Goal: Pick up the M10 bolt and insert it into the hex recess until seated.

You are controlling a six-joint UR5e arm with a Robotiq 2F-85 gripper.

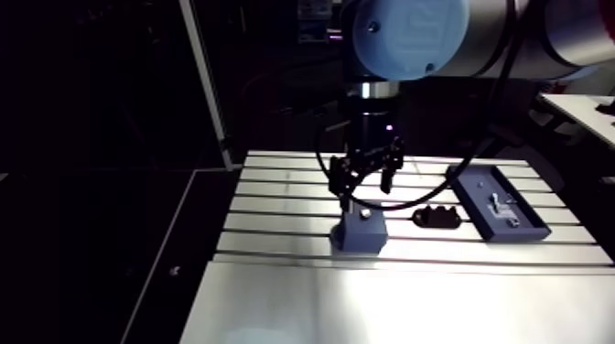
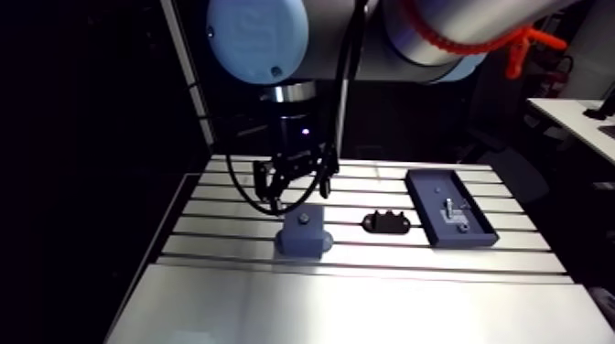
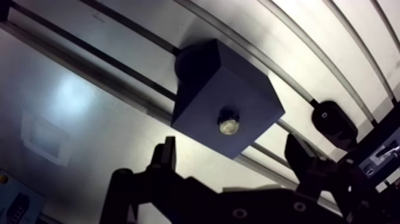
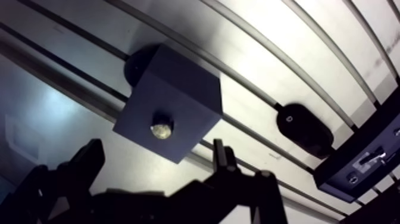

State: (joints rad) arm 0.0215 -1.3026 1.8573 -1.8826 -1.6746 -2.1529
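A dark blue block (image 3: 205, 77) stands on the slotted table (image 1: 275, 206). The metal bolt (image 3: 228, 120) sits in a hole in the block's top face, with only its bright end showing. My gripper (image 3: 232, 149) hangs just above the block, open, its two dark fingers (image 3: 168, 154) spread to either side of the bolt. Nothing is held between them. In the arm view the gripper (image 1: 366, 180) is right over the block (image 1: 359, 236), a short gap above the bolt (image 1: 364, 213).
A small black oval fixture (image 1: 436, 217) lies just right of the block. Further right is a dark blue tray (image 1: 476, 183) holding small metal parts. The table's smooth front plate (image 1: 393, 302) stretches toward the camera.
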